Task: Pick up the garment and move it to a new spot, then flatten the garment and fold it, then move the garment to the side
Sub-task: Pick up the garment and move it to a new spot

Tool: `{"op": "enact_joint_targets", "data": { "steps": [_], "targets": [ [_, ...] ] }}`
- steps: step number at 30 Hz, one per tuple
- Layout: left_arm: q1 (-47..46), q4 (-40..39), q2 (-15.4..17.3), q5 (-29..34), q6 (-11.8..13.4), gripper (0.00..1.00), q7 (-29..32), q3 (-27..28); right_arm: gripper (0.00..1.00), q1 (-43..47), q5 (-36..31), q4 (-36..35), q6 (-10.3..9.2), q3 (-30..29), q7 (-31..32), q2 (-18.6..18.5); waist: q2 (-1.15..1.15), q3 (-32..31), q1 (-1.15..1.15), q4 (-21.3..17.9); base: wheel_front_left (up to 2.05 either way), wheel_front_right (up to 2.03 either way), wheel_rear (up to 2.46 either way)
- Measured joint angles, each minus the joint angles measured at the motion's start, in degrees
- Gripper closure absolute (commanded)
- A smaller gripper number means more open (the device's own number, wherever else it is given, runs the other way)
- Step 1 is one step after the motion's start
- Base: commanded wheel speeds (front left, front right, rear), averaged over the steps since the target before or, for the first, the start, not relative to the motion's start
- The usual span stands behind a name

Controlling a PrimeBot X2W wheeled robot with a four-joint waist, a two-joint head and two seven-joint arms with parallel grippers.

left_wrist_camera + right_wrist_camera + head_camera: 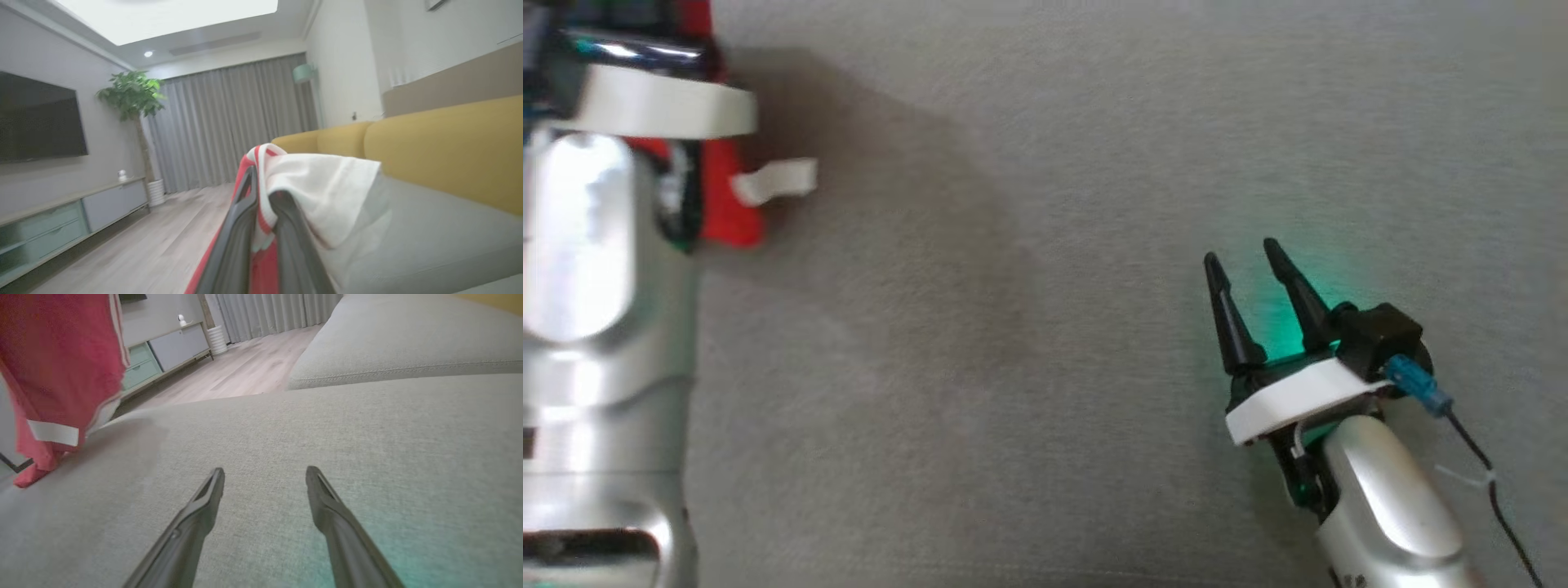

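Left gripper fingers pressed together, pinching a bunched red-and-white garment. The cloth drapes over the fingertips in the left wrist view. Garment is lifted and hangs by the left edge of the grey sofa seat, long axis straight down. Its lowest tip is at or just off the seat; cannot tell which. Right gripper hovers low over the seat's right part, fingers spread, nothing between them, well apart from the garment. Garment lies to the right gripper's left. Left arm has it. Likely step: carrying to a new spot, with bare seat to the garment's right.
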Motion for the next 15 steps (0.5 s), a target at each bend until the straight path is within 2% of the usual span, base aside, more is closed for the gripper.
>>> {"op": "enact_joint_targets", "data": {
  "steps": [6,9,13,15],
  "targets": [
    [0.2,-4.9,-2.7,-2.4,-1.0,1.0,1.6,-7.6,0.0,0.7,3.2,-0.7,0.0,1.3,0.0,0.1,0.0,-2.9,0.0,-5.8,0.0,0.0,0.0],
    [1.4,-6.3,-5.2,-4.6,-1.0,1.0,2.7,-11.9,0.0,1.7,3.7,-0.8,0.0,1.1,0.0,0.1,0.0,-3.8,0.0,-9.2,0.0,0.0,0.0],
    [5.2,-4.5,-9.0,-8.2,-1.4,1.0,3.0,-17.4,0.0,2.4,4.1,-0.9,0.0,1.0,0.0,0.1,0.0,-4.3,0.0,-13.6,0.0,0.0,0.0],
    [6.3,-2.2,-9.6,-9.5,-1.4,1.0,2.7,-20.0,0.0,2.3,4.5,-1.0,0.0,1.1,0.0,0.1,0.0,-4.4,0.0,-15.6,0.0,0.0,0.0]
  ]
}}
